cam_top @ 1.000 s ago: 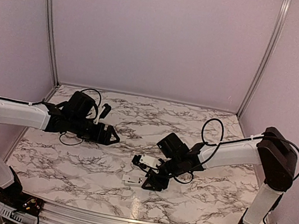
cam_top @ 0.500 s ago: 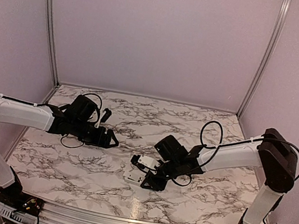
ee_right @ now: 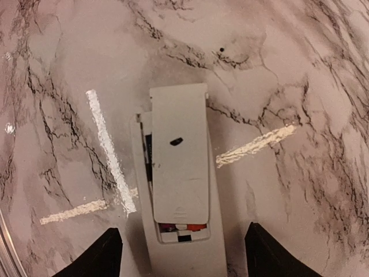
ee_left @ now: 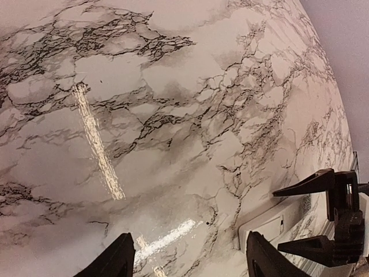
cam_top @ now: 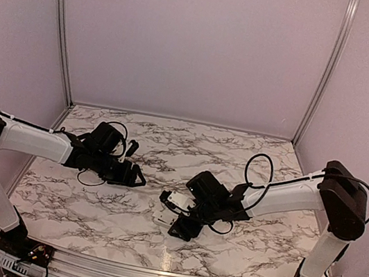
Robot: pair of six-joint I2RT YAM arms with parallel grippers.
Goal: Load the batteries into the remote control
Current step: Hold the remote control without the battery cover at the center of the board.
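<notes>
Lilac walls (cam_top: pixel 199 42) shut in the back and both sides, with a metal post (cam_top: pixel 61 28) in each rear corner. The marble-patterned worktop (cam_top: pixel 90 201) fills the lower half of the top view.

From the left edge the left arm (cam_top: pixel 33 142) stretches low across the marble toward the middle. The right arm (cam_top: pixel 285 191) comes in from the right edge and dips down near the centre. Their ends are close together but not touching.

The left fingers (cam_top: pixel 138 175) are spread wide with only bare marble between them. The right fingers (cam_top: pixel 179 228) are spread wide too, with one tip on either side of the remote's near end. From where I stand I can't tell whether they touch it.

The remote (ee_right: pixel 184 257) lies flat, back side up, just below the centre of the top view. In the right wrist view it runs from the bottom edge up to mid-frame. A white cover (ee_right: pixel 179 156) rests on it a little crooked, sticking out past the far end. That leaves the compartment uncovered at its lower end. In the gap the batteries (ee_right: pixel 193 227) show as a strip of orange with a bit of black beside it. How they are seated is too small to make out.
</notes>
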